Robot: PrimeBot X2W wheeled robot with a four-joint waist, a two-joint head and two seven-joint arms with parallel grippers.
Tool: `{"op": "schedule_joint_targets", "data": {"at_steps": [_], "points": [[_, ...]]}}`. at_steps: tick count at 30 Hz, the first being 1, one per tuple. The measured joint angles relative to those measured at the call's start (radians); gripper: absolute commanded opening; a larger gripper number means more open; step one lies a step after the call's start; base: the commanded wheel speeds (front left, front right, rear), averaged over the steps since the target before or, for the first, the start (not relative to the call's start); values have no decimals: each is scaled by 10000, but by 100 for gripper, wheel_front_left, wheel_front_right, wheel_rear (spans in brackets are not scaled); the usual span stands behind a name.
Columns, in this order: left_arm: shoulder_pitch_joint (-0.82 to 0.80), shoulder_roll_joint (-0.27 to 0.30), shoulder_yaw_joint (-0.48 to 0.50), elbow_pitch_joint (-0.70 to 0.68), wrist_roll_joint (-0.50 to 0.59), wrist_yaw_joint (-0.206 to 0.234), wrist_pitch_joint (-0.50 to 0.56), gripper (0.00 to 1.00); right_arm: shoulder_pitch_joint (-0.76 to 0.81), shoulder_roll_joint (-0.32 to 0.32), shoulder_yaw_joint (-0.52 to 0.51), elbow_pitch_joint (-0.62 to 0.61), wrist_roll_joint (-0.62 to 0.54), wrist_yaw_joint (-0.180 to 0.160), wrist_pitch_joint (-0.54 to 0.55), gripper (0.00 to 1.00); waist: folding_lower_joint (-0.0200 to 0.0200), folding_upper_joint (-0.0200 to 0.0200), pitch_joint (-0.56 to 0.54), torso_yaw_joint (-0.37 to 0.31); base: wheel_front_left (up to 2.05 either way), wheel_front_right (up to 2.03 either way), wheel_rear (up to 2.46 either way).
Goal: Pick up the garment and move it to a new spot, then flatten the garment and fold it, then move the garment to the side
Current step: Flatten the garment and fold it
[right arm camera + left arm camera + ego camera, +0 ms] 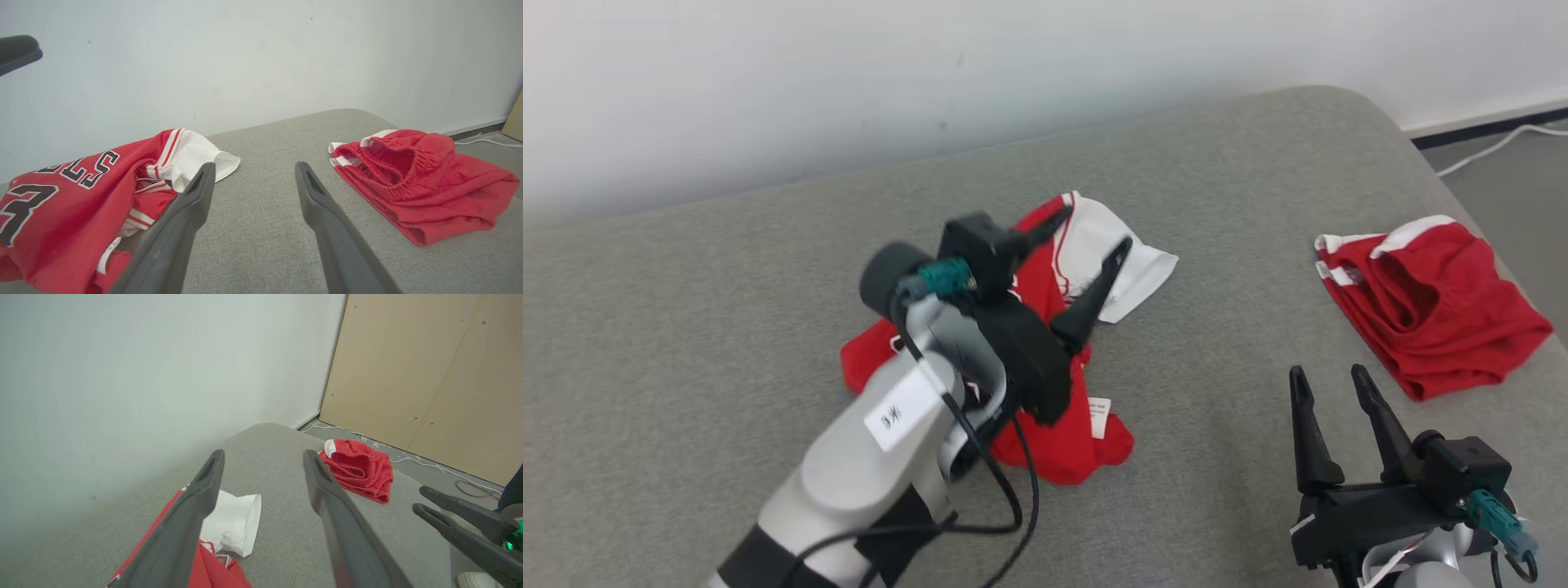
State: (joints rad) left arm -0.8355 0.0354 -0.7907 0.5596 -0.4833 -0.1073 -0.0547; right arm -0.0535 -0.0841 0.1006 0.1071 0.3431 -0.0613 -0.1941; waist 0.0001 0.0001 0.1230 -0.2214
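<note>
A crumpled red-and-white basketball jersey (1062,445) lies heaped at the middle of a grey fabric-covered cushion (727,327), the garment that the task appears to concern, not yet flattened or folded. The left gripper (1094,229) hangs directly over the heap at the cushion's centre, its two dark fingers spread wide with nothing between them. One fingertip stands above the jersey's red body and the other above its white panel (1131,273), a pose too high and level for taking a fresh hold of the cloth. The right gripper (1329,376) waits near the cushion's front right corner, likewise fully parted and empty, probably kept clear until a second grasp is needed for spreading. A pair of red elastic-waisted shorts with white stripes (1429,310) sits bunched at the cushion's right edge, well apart from the jersey. In the right wrist view, black white-edged lettering (81,167) on the jersey seems to end in "LLS", above a large numeral "3" (20,204); the rest is lost in folds. A small white care tag (1098,412) shows at the jersey's near hem, its print too small to read, while larger dark marks show on the white sticker (894,416) on the left forearm.
</note>
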Motion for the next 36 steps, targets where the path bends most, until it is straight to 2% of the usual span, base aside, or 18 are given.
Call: {"op": "schedule_joint_targets", "data": {"at_steps": [5,9,15,25,36], "points": [[634,19,-407,-380,-211,-155,-73,100,68,-98,-102,0,0,-8,-42,100,-1,0,-124,409,0,0,0],[1110,59,-1202,-780,-201,-171,199,100,248,-132,-113,-52,0,-13,-46,100,-2,0,-260,778,0,0,0],[1405,424,-1710,-894,-199,-173,456,100,296,-171,-115,-71,0,-17,-33,100,-2,0,-357,895,0,0,0],[1524,608,-2631,-761,-198,-174,1091,100,466,-357,-276,-263,-15,-138,15,100,-2,-1,-195,232,0,0,0],[1122,614,-2702,527,-142,-174,2180,100,430,-244,-81,-399,-15,-148,88,100,-1,0,345,-724,0,0,0]]}}
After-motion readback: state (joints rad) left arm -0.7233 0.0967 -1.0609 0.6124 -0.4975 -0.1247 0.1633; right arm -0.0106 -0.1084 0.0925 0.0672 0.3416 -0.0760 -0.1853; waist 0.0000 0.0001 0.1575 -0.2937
